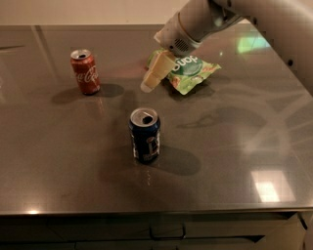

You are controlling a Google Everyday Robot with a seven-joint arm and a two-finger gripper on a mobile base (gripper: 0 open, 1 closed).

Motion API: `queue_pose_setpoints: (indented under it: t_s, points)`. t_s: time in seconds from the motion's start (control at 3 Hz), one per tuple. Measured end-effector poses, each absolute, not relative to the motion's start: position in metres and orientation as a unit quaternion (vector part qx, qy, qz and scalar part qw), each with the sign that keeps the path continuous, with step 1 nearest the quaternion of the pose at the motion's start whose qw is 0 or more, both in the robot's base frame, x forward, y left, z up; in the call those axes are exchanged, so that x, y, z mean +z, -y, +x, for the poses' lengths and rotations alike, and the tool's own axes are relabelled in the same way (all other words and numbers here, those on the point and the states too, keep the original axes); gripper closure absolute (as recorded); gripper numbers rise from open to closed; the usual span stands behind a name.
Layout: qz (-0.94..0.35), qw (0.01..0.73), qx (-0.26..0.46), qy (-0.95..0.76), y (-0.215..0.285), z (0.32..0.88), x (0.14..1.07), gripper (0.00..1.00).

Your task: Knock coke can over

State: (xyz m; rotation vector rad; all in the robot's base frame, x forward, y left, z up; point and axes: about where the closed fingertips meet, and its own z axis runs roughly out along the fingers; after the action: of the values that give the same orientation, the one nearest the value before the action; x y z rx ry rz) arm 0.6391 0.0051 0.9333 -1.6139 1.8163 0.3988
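The coke can point(85, 72) stands upright at the back left of the counter point(234, 161), with open surface around it. The claw point(148, 87) hangs to its right, beside the green snack bag point(188, 71); whether it is wide or narrow cannot be told.

- Only one view here. It sits high, off the near edge of the bench point(234, 166), and looks down and across toward the pale wall point(98, 12) behind.
- The range is middling: the near edge runs along the bottom of the view and the far edge lies close under the top.
- The blue can point(145, 135) stands nearest the lens, about centre. The coke can point(85, 72) is farther back on the left, and the green bag point(193, 73) farther back, right of centre.
- The arm enters from the upper right corner. The pincer point(149, 85) hangs between the coke can and the bag, just beside the bag.
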Motion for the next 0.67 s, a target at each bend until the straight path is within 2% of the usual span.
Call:
queue_pose_setpoints:
  t_s: [0.67]
  points:
    - [-0.588,0.389,0.175,-0.687,-0.080,0.653,0.909,0.00]
